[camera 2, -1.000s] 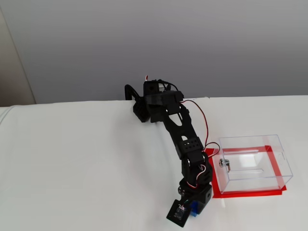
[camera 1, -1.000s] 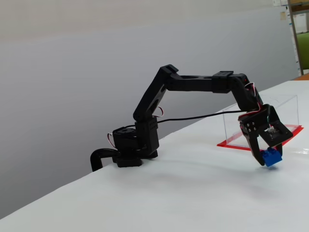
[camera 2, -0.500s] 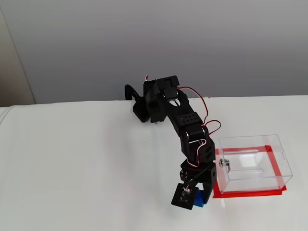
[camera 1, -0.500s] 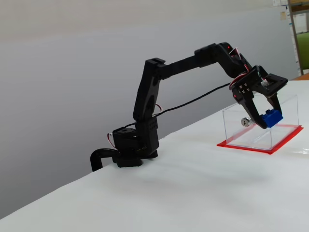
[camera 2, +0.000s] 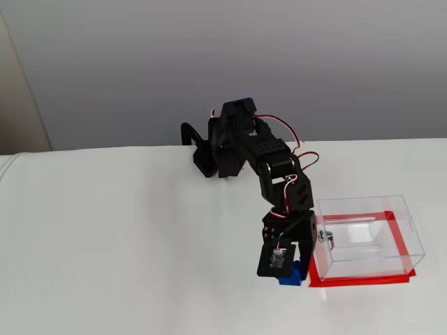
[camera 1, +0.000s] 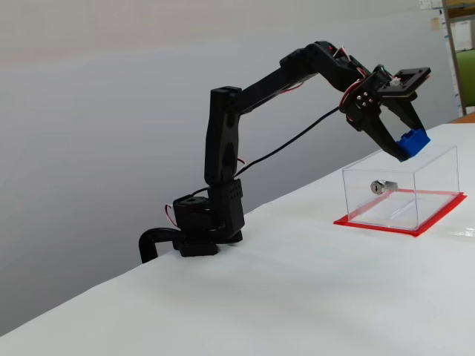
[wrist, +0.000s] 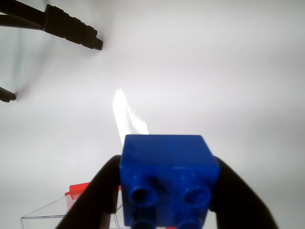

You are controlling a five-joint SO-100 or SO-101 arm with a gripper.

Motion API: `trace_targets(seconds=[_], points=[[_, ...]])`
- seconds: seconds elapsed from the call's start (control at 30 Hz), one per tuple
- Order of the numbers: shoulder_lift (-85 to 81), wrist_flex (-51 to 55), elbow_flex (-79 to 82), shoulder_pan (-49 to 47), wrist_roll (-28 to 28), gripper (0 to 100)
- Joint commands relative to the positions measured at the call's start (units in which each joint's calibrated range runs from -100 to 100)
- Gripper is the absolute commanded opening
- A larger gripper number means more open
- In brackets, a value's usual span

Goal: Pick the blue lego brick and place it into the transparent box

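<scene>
My gripper [wrist: 167,200] is shut on the blue lego brick [wrist: 167,171], studs facing the wrist camera. In a fixed view the gripper [camera 1: 404,148] holds the brick [camera 1: 413,143] in the air just above the near top edge of the transparent box [camera 1: 427,182], which has a silver lock [camera 1: 378,187] on its wall and a red base [camera 1: 401,226]. In another fixed view the brick [camera 2: 291,273] sits under the gripper [camera 2: 290,269], just left of the box [camera 2: 367,237]. In the wrist view a corner of the box [wrist: 52,212] shows at the lower left.
The arm's base [camera 1: 204,233] is clamped at the white table's far edge [camera 1: 89,285]. A dark clamp or stand [wrist: 71,26] shows at the upper left of the wrist view. A grey wall stands behind the table.
</scene>
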Motion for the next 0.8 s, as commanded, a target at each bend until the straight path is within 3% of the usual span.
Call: trace_targets(seconds=[0.0, 0.77], points=[[-5.5, -0.3, -3.7, -2.0, 2.6, 16], [-8.1, -7.0, -4.6, -28.5, 15.9, 16]])
